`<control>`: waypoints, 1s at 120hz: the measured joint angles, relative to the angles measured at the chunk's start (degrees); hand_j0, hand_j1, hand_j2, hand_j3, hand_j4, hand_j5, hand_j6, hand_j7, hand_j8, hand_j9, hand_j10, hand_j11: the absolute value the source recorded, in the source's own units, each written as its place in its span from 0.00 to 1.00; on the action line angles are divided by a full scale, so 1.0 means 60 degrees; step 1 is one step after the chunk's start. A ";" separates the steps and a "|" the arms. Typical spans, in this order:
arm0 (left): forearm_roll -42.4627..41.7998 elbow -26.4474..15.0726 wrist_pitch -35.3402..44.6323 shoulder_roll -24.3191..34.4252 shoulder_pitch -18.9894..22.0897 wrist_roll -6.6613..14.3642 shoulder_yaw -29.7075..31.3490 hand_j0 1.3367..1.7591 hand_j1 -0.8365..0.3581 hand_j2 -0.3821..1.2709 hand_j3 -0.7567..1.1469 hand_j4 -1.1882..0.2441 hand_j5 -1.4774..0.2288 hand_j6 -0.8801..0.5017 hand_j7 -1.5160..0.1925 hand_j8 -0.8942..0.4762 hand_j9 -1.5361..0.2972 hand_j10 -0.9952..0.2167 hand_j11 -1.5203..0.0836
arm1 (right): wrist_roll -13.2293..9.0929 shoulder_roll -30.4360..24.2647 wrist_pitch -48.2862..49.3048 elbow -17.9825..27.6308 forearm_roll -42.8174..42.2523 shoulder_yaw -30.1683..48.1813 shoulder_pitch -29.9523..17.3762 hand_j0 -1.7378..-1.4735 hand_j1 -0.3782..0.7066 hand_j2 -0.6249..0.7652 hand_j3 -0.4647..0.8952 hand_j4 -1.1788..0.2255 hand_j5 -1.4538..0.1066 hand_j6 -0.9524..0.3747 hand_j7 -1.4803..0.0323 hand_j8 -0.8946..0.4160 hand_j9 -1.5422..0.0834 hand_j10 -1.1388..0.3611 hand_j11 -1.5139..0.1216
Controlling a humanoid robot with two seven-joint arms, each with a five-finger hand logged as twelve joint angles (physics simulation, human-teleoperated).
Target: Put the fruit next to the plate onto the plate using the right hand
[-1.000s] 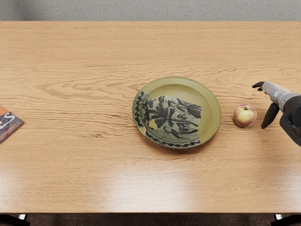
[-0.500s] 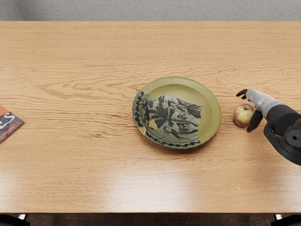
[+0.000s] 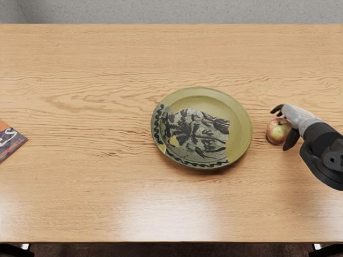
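Note:
A red and yellow apple (image 3: 276, 131) sits on the table just right of the green plate (image 3: 242, 115), which has a dark floral pattern in its middle. My right hand (image 3: 284, 127) comes in from the right edge and lies against the apple's right side. Its fingers are spread, one dark fingertip (image 3: 276, 110) above the apple and the thumb (image 3: 292, 140) at its lower right. The apple still rests on the wood, partly hidden by the hand. The left arm is out of view.
A book (image 3: 7, 141) pokes in at the left edge of the wooden table (image 3: 107, 80). The table's front edge runs along the bottom of the view.
My right hand has moved left from beside the apple until its fingers straddle the fruit. The apple and plate have not shifted.

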 joint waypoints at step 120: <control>0.0000 -0.0003 0.0000 0.0000 -0.0059 0.0000 0.0001 0.76 0.99 0.23 0.40 0.83 0.87 0.64 0.89 0.65 0.84 0.82 0.95 | -0.0015 0.0604 -0.0160 -0.0597 -0.0186 0.0014 -0.0212 0.32 0.49 0.44 0.34 0.49 0.53 0.45 0.56 0.40 0.56 0.43 0.54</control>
